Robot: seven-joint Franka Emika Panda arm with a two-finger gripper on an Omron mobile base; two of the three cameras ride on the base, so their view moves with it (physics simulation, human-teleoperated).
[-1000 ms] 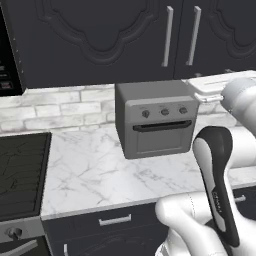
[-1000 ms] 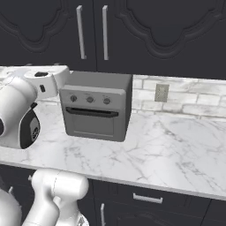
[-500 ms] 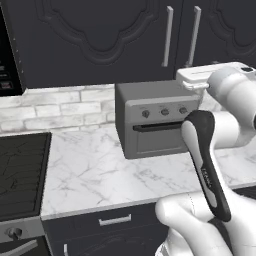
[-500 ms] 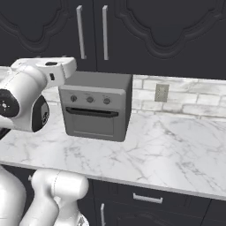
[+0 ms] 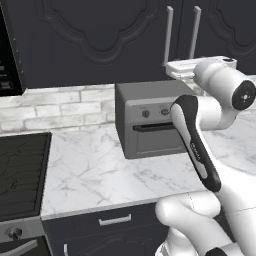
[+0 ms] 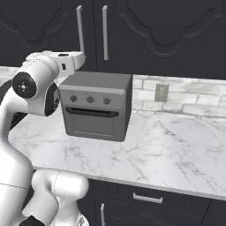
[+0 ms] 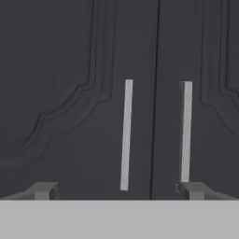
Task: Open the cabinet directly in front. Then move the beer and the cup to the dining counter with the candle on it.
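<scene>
The cabinet (image 5: 100, 40) (image 6: 167, 26) (image 7: 70, 93) hangs above the counter, both dark doors closed. Its two slim silver handles (image 7: 126, 135) (image 7: 185, 133) stand side by side at the centre seam. My gripper (image 7: 119, 191) faces them from a short distance, open, with nothing between its fingertips (image 7: 44, 190). My hand (image 5: 182, 67) (image 6: 70, 59) hovers level with the handles' lower ends, above the oven's top. The beer, the cup, the dining counter and the candle are out of view.
A grey toaster oven (image 5: 150, 120) (image 6: 97, 106) stands on the marble counter (image 5: 100, 175) (image 6: 176, 150) right under my hand. A black stove (image 5: 20, 170) lies to the left, below a microwave (image 5: 7, 55). A wall outlet (image 6: 161, 92) sits in the backsplash. Dark drawers (image 5: 115, 220) run beneath.
My arm has lifted the hand from beside the oven up to the height of the cabinet handles. The jaws have stayed open.
</scene>
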